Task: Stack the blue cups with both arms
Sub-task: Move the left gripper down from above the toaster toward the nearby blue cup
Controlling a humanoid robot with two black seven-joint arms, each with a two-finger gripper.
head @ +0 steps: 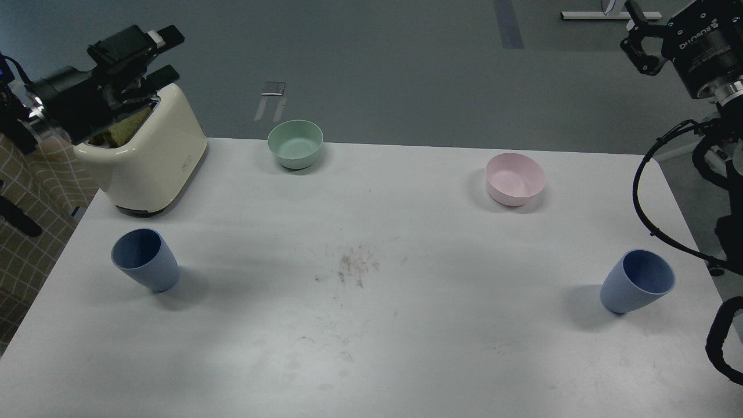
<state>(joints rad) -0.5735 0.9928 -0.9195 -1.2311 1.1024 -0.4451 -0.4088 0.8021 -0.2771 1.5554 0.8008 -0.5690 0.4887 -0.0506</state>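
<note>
Left blue cup (145, 259): upright, worktop's (371, 360) left side, near toaster (152, 159).
Right blue cup (637, 281): upright, far right, well apart.
Handling: probably light, rigid, matte; pinch one rim wall.
Left hand (166, 55): fingers parted, empty, above toaster.
Right hand (637, 43): partly cut off; fully open.
Hidden: cup bases, toaster contents indistinct.

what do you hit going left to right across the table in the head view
left blue cup → toaster → green bowl → pink bowl → right blue cup
</note>
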